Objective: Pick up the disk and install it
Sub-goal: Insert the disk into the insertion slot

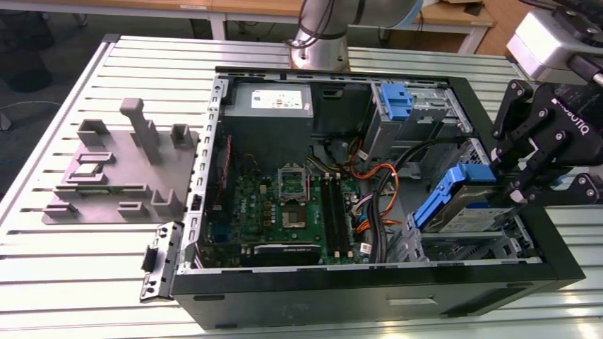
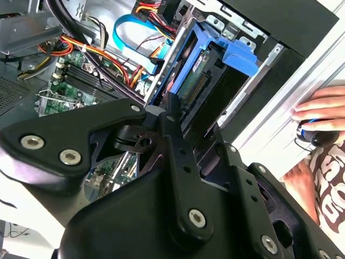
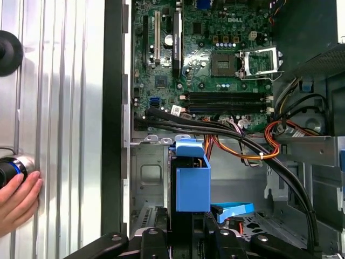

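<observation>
The disk is a silver-grey drive in a bright blue bracket. It hangs tilted over the drive bay at the exterior view's right side of the open computer case. My gripper is shut on its raised end, by the blue tab. In the first wrist view the blue bracket of the disk stands straight out from my gripper above the bay floor. In the second wrist view the disk shows its dark underside and connector beyond one of my fingers.
Inside the case lie the motherboard, a grey power supply, a second blue bracket and orange and black cables near the bay. A grey fixture sits on the slatted table. A person's hand rests outside the case wall.
</observation>
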### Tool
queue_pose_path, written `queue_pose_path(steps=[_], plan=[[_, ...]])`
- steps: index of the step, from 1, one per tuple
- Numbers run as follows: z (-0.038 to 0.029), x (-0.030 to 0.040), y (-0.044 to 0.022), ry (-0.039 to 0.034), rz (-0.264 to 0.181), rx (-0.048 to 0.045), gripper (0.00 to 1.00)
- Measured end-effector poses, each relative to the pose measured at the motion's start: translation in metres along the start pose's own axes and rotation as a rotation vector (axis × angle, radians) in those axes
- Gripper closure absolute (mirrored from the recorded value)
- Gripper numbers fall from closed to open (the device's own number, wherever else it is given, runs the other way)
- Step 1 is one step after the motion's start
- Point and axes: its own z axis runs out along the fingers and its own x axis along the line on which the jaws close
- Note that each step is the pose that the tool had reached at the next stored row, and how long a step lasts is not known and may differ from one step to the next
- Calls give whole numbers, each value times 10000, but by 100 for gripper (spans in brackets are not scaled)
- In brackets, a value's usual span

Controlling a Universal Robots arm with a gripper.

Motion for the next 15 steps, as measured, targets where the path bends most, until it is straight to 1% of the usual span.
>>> queue_pose_path(steps=[4,5,9,11,15], plan=[[0,0,0,2,-1,0,64],[1,0,0,1,0,0,58],[4,0,0,0,0,0,58],[24,1,-2,-3,0,10,58],[87,2,2,-1,-1,51,58]])
